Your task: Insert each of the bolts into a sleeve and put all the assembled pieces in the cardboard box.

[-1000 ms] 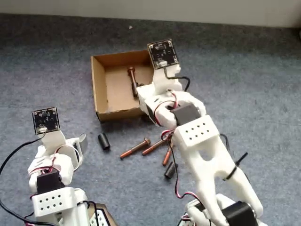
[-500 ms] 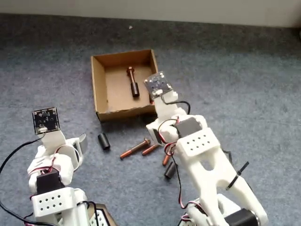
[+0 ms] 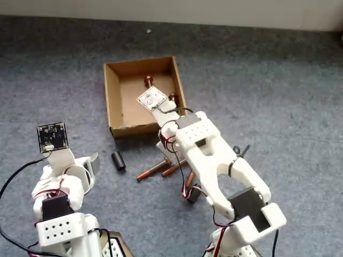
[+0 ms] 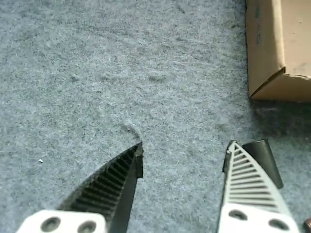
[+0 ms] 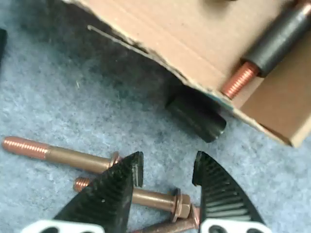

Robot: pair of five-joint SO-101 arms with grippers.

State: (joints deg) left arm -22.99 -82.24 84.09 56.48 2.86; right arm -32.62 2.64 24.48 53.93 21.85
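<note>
Carpet (image 3: pixel 278 85), grey, beneath all of it. Nearest, at 7 o'clock in the high view: left gripper (image 4: pixel 185 145), spread wide, holding nothing, low over bare carpet. Just beyond its pale fingertip, toward 3 o'clock, first sleeve (image 4: pixel 265 160), short and black, lying alone; not touching the tip. At 6 o'clock of the table's middle, second sleeve (image 3: pixel 194 194), half tucked under the right arm. Farther on, three bare copper bolts fanned together: long bolt (image 5: pixel 60 156), middle bolt (image 5: pixel 153 198) beside it, third bolt (image 5: pixel 167 226) touching the middle one's head. Over those heads, right gripper (image 5: pixel 166 170), parted only narrowly, empty. Beyond, third sleeve (image 5: pixel 197 116) on its side just beside the outer wall of the cardboard box (image 3: pixel 112 101). Farthest, at 12 o'clock, inside that box: assembled piece (image 5: pixel 279 39), copper thread poking out of a dark sleeve, flat on the floor near the wall.
</note>
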